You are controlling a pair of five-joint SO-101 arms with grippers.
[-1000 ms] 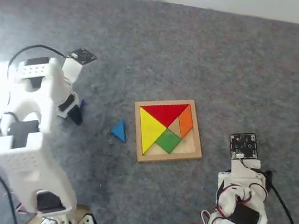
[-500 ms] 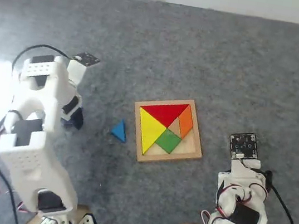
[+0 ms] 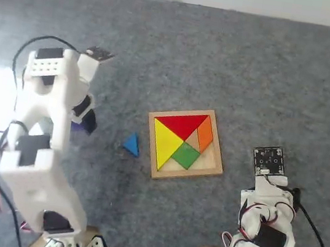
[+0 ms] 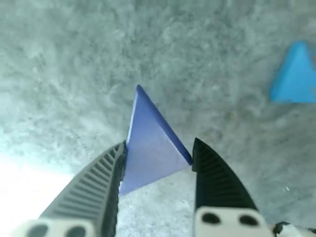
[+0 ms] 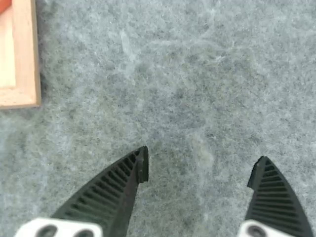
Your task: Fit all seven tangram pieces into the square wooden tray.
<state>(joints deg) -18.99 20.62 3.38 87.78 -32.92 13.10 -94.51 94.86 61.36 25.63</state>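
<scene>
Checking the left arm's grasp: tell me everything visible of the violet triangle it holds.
The violet triangle is a flat, matte piece, seemingly painted wood. The left gripper is shut on it, its ribbed jaws pressing two sides, one corner pointing away from the wrist. It is over the grey mat, apart from the blue triangle and outside the tray.

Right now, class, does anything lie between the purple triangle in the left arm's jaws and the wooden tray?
Yes. The small blue triangle lies on the grey mat roughly between the purple triangle and the tray, apart from both. Nothing else visible stands in that path.
</scene>
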